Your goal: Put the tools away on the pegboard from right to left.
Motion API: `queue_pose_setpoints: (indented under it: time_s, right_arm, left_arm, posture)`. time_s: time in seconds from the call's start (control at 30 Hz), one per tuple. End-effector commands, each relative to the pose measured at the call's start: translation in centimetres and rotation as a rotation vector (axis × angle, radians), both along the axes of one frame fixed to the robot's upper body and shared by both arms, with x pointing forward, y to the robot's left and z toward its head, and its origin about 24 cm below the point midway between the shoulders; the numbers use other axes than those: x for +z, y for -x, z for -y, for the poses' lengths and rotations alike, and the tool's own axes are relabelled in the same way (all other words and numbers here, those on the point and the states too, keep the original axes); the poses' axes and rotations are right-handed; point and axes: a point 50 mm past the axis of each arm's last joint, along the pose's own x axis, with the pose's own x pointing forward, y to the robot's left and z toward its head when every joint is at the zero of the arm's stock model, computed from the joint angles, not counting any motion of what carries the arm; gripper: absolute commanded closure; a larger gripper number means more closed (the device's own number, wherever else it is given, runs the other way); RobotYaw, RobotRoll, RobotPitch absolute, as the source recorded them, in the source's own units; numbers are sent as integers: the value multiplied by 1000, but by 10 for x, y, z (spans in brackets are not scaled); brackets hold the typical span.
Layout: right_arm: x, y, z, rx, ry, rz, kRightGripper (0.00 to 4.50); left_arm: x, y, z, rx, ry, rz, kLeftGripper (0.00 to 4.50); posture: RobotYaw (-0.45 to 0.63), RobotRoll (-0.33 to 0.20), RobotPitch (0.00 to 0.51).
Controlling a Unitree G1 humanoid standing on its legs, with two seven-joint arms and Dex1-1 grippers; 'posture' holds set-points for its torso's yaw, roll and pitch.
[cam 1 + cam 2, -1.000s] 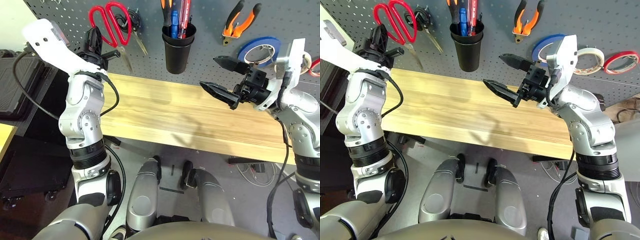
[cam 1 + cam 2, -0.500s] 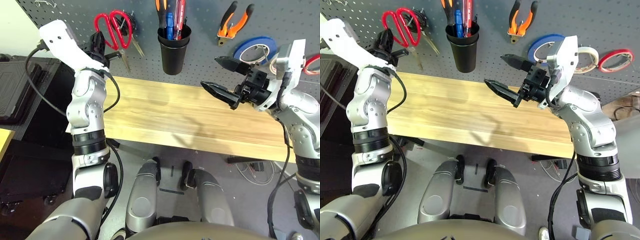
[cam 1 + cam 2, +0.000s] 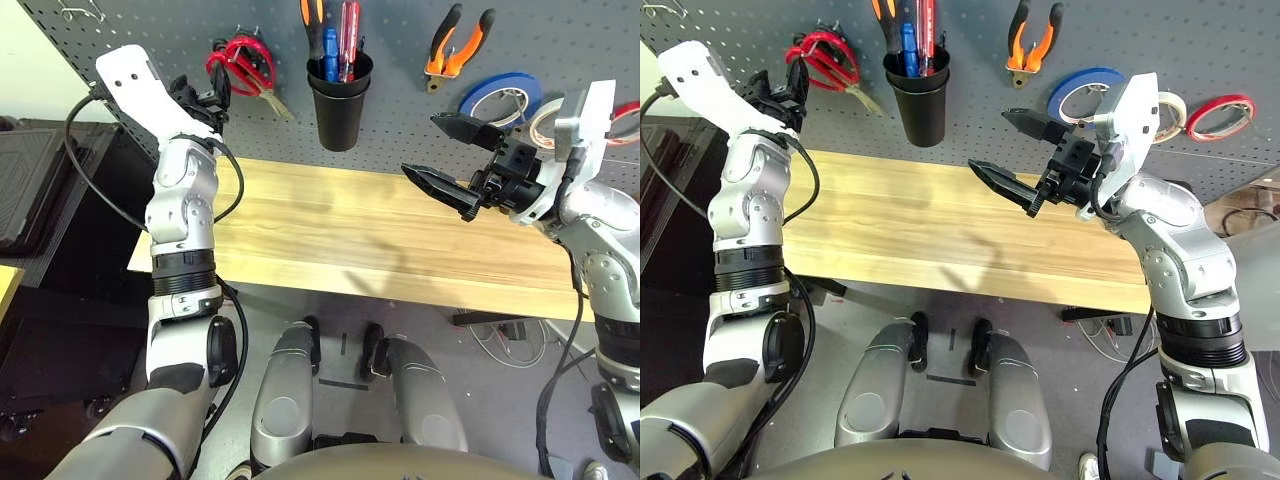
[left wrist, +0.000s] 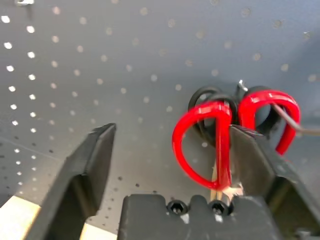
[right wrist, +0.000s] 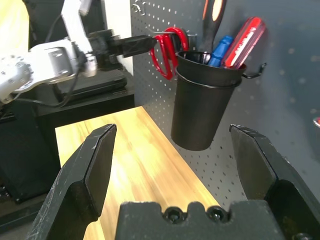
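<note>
A black cup (image 3: pixel 339 105) hangs on the pegboard (image 3: pixel 560 40) above the wooden table (image 3: pixel 380 235). It holds several handled tools standing upright: a red-handled one (image 3: pixel 347 40), a blue-handled one (image 3: pixel 329 50) and an orange-and-black-handled one (image 3: pixel 311 20); the last could be the screwdriver, but that cannot be told for certain.

The red-handled scissors (image 4: pixel 220 135) hang on the board to the left of the cup, in front of a pair of black-handled scissors (image 4: pixel 210 97). The left gripper (image 4: pixel 172 150) is right at them with its 2 fingers spread wide; one finger (image 4: pixel 260 165) sits just beside the red loops, and whether it touches them cannot be told.

The orange-and-black-handled pliers (image 3: pixel 452 45) hang to the right of the cup. Further right hang a blue tape roll (image 3: pixel 505 95), the cream-white tape roll (image 3: pixel 1165 110), partly hidden behind the right arm, and a red tape roll (image 3: pixel 1220 115).

The right gripper (image 3: pixel 445 160) hovers above the table, its 2 fingers wide apart and holding nothing, pointing towards the cup.
</note>
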Motion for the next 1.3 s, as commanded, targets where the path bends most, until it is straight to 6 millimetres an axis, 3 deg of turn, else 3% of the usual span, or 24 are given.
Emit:
queue_pose_setpoints:
  time_s: [0.03,0.1,0.33,0.6,0.93,1.3]
  right_arm:
    - [-6,-1,5,-54,-20,-18,0]
    - [-11,-4,9,-108,-38,-43,0]
    - [-56,-22,48,-622,-112,-105,0]
    - [-94,-18,84,-1046,-216,-24,0]
    - [-122,-15,101,-1254,-273,33,0]
    - [-123,-24,106,-1282,-273,56,0]
  left_arm:
    - [-8,20,-9,-7,-19,0,25]
    - [-13,28,-11,-17,-39,-9,25]
    - [-28,48,-40,69,-90,-24,25]
    - [-60,58,-65,139,-111,-84,25]
    - [-95,71,-72,162,-144,-99,25]
    - [-101,75,-89,240,-137,-82,25]
  posture:
    - [121,0,238]
    - [131,0,238]
    - [139,0,218]
    - [116,0,137]
    - [80,0,90]
    - [91,0,83]
